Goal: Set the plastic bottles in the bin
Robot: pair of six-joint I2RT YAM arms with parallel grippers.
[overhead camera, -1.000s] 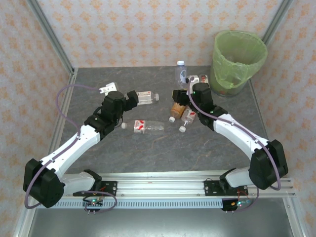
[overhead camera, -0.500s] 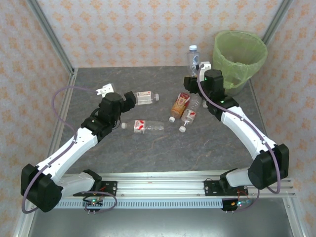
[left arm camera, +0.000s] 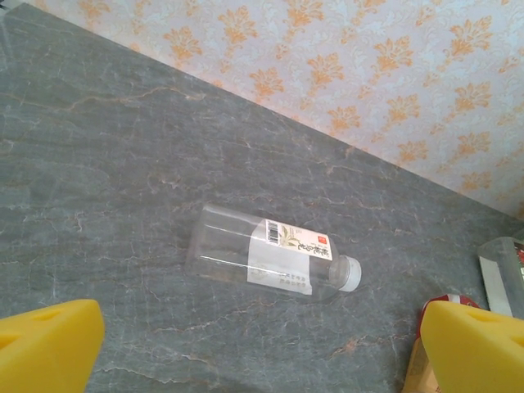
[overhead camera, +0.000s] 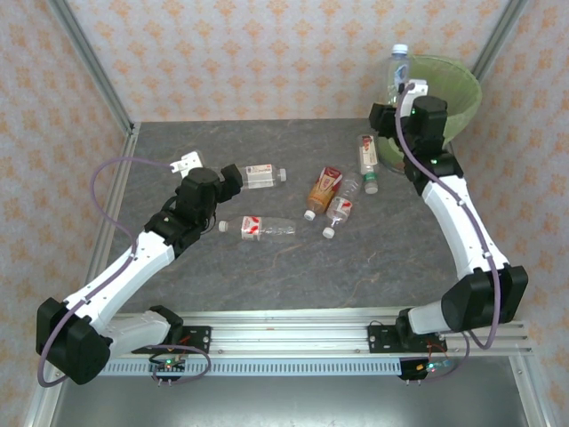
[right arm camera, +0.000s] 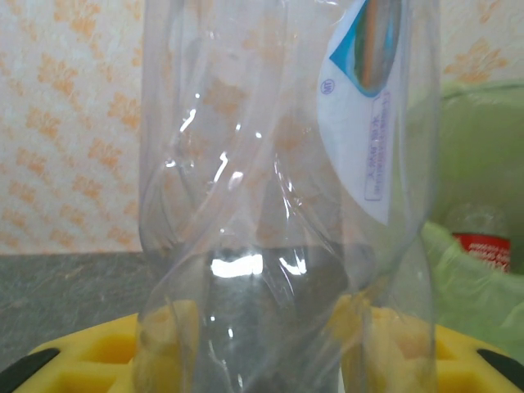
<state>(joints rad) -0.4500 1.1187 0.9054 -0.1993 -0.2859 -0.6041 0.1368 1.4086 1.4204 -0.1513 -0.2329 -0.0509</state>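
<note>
My right gripper (overhead camera: 397, 96) is shut on a crushed clear bottle (overhead camera: 397, 69), held upright at the left rim of the green-lined bin (overhead camera: 455, 100). In the right wrist view the held bottle (right arm camera: 282, 205) stands between the yellow fingers (right arm camera: 98, 352), my right gripper (right arm camera: 278, 344) gripping its lower part, with the bin's liner (right arm camera: 479, 180) behind. My left gripper (overhead camera: 233, 175) is open, just left of a clear bottle (overhead camera: 264, 175) lying flat. That bottle (left arm camera: 274, 255) lies ahead of my left gripper (left arm camera: 262, 360), apart from both fingers (left arm camera: 49, 348).
More bottles lie mid-table: a red-and-white labelled one (overhead camera: 258, 227), an orange-brown one (overhead camera: 324, 189), another (overhead camera: 342, 206) beside it, and one (overhead camera: 367, 160) near the bin. A red-labelled bottle (right arm camera: 483, 246) lies inside the bin.
My right arm has lifted the clear bottle off the table and carried it up and to the right, to the bin's left rim. The left gripper has shifted only slightly.
</note>
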